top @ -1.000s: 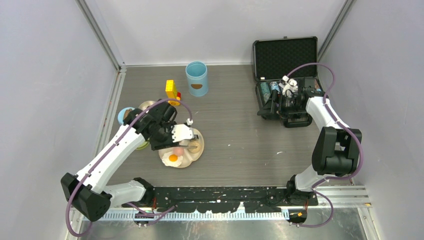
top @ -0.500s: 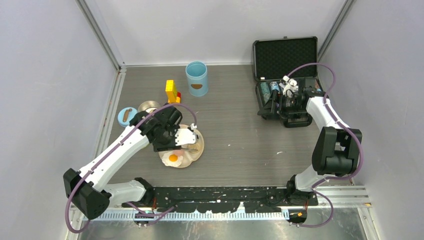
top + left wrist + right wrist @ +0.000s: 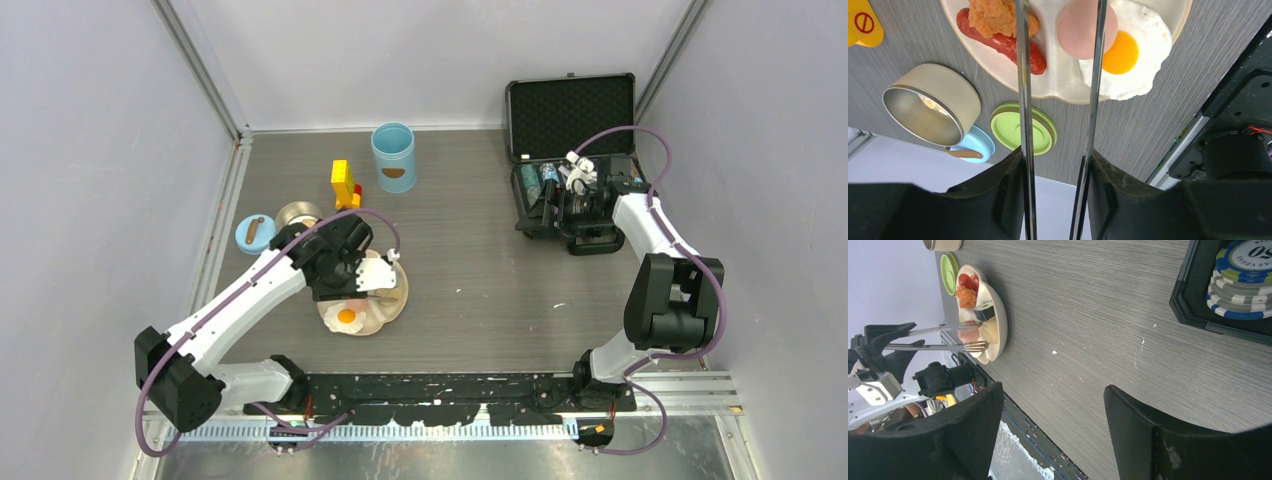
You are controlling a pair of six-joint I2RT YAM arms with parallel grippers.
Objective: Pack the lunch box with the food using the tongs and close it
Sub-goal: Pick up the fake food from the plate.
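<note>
My left gripper (image 3: 372, 281) (image 3: 1054, 160) is shut on the silver tongs (image 3: 1023, 100), whose two arms stand apart above the cream plate (image 3: 1058, 85) (image 3: 397, 306). On the plate lie a red sausage (image 3: 1008, 45), a brown nugget (image 3: 993, 15), a pink egg (image 3: 1075, 27) and a fried egg (image 3: 1133, 50). The pink egg shows between the tong arms. The light-blue canister (image 3: 393, 157) stands open at the back. Its blue lid (image 3: 254, 233), the steel bowl (image 3: 928, 102) and the green lid (image 3: 1023, 127) lie left of the plate. My right gripper (image 3: 562, 195) (image 3: 1052, 390) hangs open by the black case (image 3: 570, 110).
A yellow toy block (image 3: 343, 183) stands between the canister and the plate. Poker chips (image 3: 1243, 275) and small items fill the black case at the right. Grey walls close in the table on three sides.
My left arm has shifted a little to the right over the plate with the tongs, uncovering the blue lid and steel bowl. The right arm has not moved.
</note>
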